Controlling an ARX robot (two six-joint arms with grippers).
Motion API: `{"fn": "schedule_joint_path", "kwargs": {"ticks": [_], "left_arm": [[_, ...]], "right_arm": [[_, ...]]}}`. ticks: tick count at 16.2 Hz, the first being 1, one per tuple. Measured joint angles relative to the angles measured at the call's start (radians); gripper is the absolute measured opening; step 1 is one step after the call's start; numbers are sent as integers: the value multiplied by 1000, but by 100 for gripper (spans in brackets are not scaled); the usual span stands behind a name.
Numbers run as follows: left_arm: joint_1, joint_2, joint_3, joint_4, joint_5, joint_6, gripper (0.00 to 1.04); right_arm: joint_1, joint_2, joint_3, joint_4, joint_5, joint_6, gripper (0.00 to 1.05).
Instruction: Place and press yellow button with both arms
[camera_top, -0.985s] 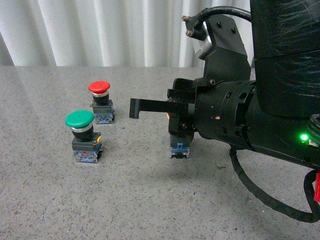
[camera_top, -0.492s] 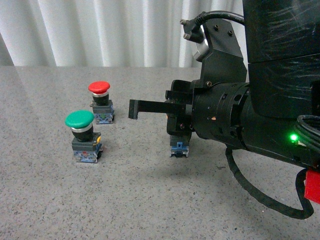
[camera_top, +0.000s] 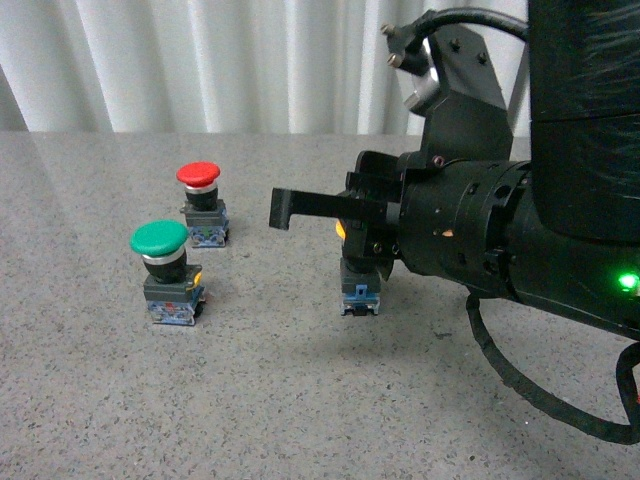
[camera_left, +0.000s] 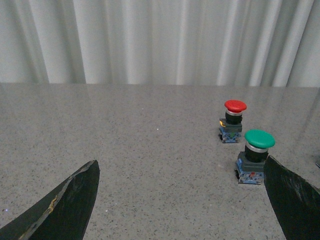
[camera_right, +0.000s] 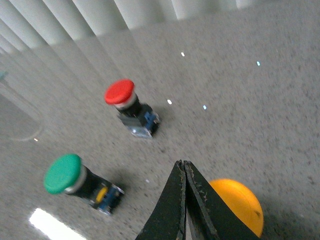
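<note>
The yellow button (camera_top: 360, 293) stands on the table under my right arm; in the front view only its dark base with blue parts and a sliver of yellow cap show. Its yellow cap (camera_right: 241, 206) shows in the right wrist view, just beside and below the shut fingers. My right gripper (camera_top: 281, 210) is shut with nothing in it, and its fingers reach out level over the button toward the left. In its own view the right gripper (camera_right: 183, 168) tapers to one closed tip. My left gripper (camera_left: 182, 200) is open above bare table, far from the yellow button.
A red-capped button (camera_top: 202, 205) and a green-capped button (camera_top: 166, 272) stand left of the yellow one. Both also appear in the left wrist view, the green button (camera_left: 255, 156) close to one finger (camera_left: 295, 200). A white curtain (camera_top: 200, 60) hangs behind the grey table (camera_top: 250, 400).
My right arm has shifted slightly to the right, its shut fingers moving with it. The three buttons have not moved.
</note>
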Motion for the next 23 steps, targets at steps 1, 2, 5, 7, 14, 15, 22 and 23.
{"fn": "schedule_joint_path", "kwargs": {"ticks": [1, 2, 5, 7, 14, 15, 22, 23], "left_arm": [[0, 0, 0, 0, 0, 0, 98], [0, 0, 0, 0, 0, 0, 98], [0, 0, 0, 0, 0, 0, 98], [0, 0, 0, 0, 0, 0, 98], [0, 0, 0, 0, 0, 0, 98], [0, 0, 0, 0, 0, 0, 98], [0, 0, 0, 0, -1, 0, 98], [0, 0, 0, 0, 0, 0, 98]], "right_arm": [[2, -32, -3, 38, -13, 13, 2], [16, -87, -3, 79, -22, 31, 2], [37, -157, -2, 114, -35, 55, 2], [42, -175, -2, 114, -35, 63, 2], [38, -355, -86, 42, -14, 87, 2], [23, -420, -130, 36, -12, 85, 2], [-283, -1101, -522, -373, 308, -269, 2], [-363, -1224, -566, -462, 234, -298, 2]]}}
